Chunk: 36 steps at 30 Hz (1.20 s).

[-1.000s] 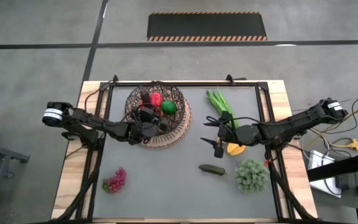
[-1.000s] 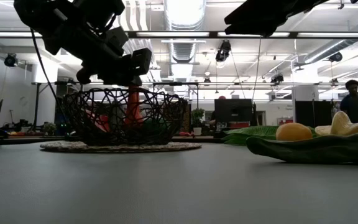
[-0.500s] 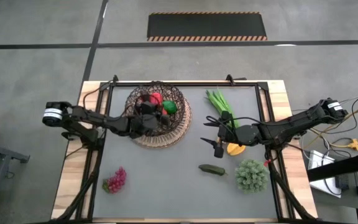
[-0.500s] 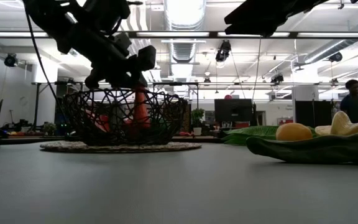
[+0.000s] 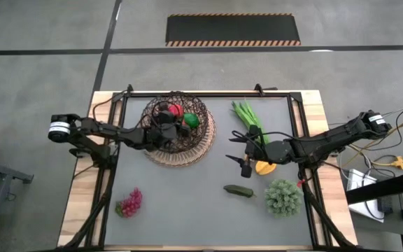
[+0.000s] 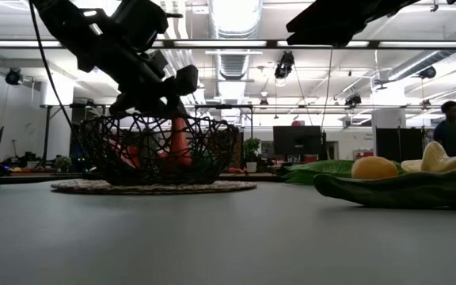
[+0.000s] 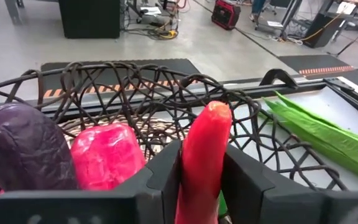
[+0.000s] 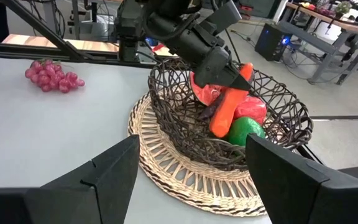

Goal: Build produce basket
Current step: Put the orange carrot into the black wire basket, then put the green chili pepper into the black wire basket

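Grey table (image 5: 187, 196) carries basket (image 5: 200, 143), grapes (image 5: 129, 202), cucumber (image 5: 238, 190), stalks (image 5: 245, 115), perhaps a leafy bunch (image 5: 283, 197)

Two slender arms of black jointed links, each ending at its outer side in a pale grey-and-white cylindrical joint housing. Thin black cables loop loosely along the links of both arms. The left hand (image 7: 201, 186) has two broad, matte black fingers (image 7: 253, 186) with flat, blocky inner faces and rounded edges. The right hand (image 8: 188, 186) has similar wide black fingers (image 8: 98, 186) with angular, bevelled tops. No markings or screws can be made out.
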### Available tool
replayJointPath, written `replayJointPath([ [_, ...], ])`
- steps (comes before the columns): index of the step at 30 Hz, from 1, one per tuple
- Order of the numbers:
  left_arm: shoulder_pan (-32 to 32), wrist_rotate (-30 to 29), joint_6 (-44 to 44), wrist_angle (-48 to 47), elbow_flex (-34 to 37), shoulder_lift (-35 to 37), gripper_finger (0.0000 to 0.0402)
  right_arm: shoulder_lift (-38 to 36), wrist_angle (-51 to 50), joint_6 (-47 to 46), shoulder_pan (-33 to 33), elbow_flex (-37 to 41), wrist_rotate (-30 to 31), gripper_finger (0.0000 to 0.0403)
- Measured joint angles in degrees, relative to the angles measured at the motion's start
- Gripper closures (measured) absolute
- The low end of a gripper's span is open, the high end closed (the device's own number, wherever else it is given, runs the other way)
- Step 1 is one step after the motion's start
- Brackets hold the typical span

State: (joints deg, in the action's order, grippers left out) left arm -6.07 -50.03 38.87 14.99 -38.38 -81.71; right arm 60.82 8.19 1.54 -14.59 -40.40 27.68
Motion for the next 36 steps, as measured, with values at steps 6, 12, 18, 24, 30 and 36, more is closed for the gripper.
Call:
replayJointPath([
  [6, -0.1, 0.1, -0.1, -0.1, 0.1, 0.0, 0.0253, 0.0, -0.2, 0.0, 0.0, 0.0, 0.0, 0.0129],
  [12, -0.6, 0.1, -0.1, 0.0, 0.0, 0.0, 0.0187, 0.0, -0.3, 0.0, 0.0, 0.0, 0.0, 0.0129],
  [18, -1.6, -0.1, -1.8, -0.6, 0.1, 2.2, 0.0162, 0.0, -0.5, -0.2, 0.0, 0.0, 0.0, 0.0129],
  [24, -2.2, -1.3, -7.3, -0.7, 0.1, 8.4, 0.0161, 0.0, -0.7, -0.5, 0.0, 0.0, 0.0, 0.0129],
  [30, -0.1, 4.3, -12.1, -0.6, 0.1, 17.8, 0.0161, 0.0, -0.7, -0.5, 0.0, 0.0, 0.0, 0.0129],
  [36, 7.6, 23.0, -21.1, 9.8, 0.9, 21.9, 0.0162, 0.0, -0.8, -0.2, 0.0, 0.0, 0.0, 0.0129],
])
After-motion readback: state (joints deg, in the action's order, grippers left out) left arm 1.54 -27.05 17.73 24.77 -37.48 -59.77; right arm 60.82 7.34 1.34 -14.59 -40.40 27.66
